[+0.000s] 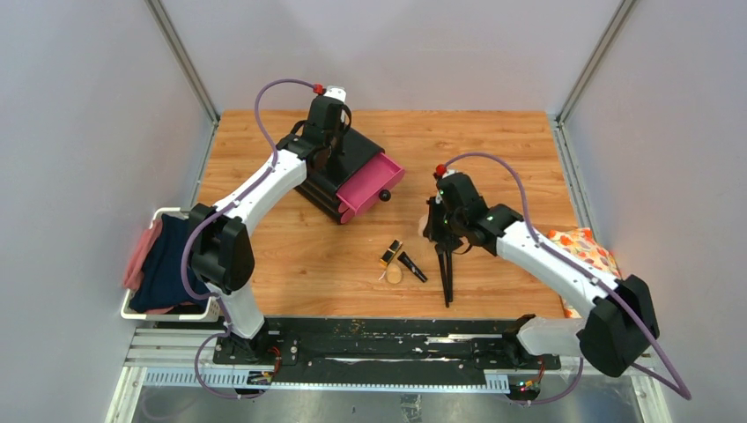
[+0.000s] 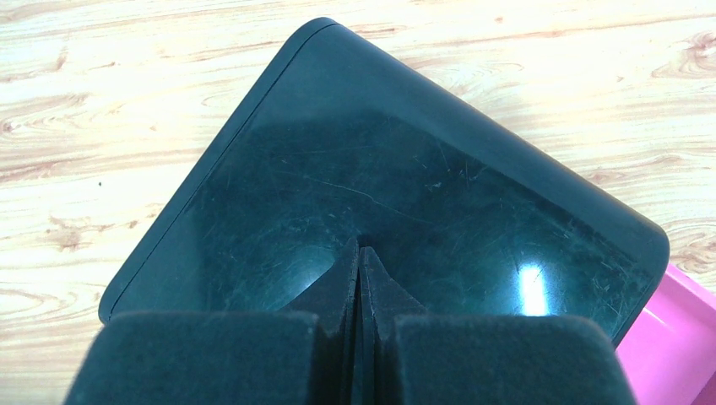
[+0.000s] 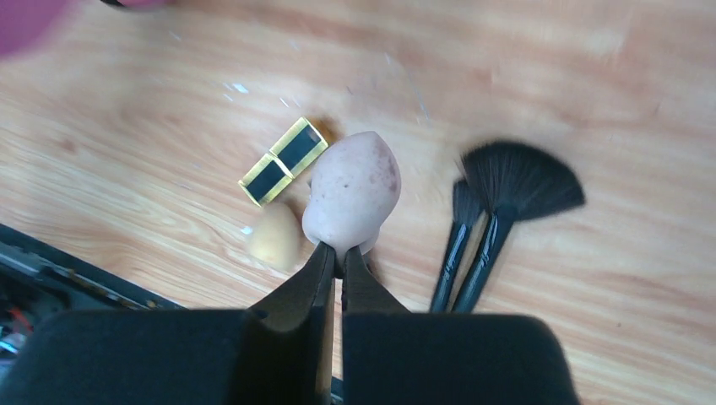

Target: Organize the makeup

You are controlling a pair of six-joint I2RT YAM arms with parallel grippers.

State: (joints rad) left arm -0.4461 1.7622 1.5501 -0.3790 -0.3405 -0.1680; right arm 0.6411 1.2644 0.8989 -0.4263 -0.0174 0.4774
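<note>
Sponge (image 3: pixel 352 190): beige, pinched at one end
Right pincer (image 3: pixel 338 261): clamped on sponge
Left pincer (image 2: pixel 360 253): pressed together over black box (image 2: pixel 338 152)

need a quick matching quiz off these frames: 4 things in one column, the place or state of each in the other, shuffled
Things
1. pinkish sponge
2. case
3. drawer
4. left claw

Place or state
A. pulled out of the box
B. pinched in the right claw
C. shut, over the box top
D. lying flat on the table

Pairs: 1-B, 2-D, 3-A, 4-C
</note>
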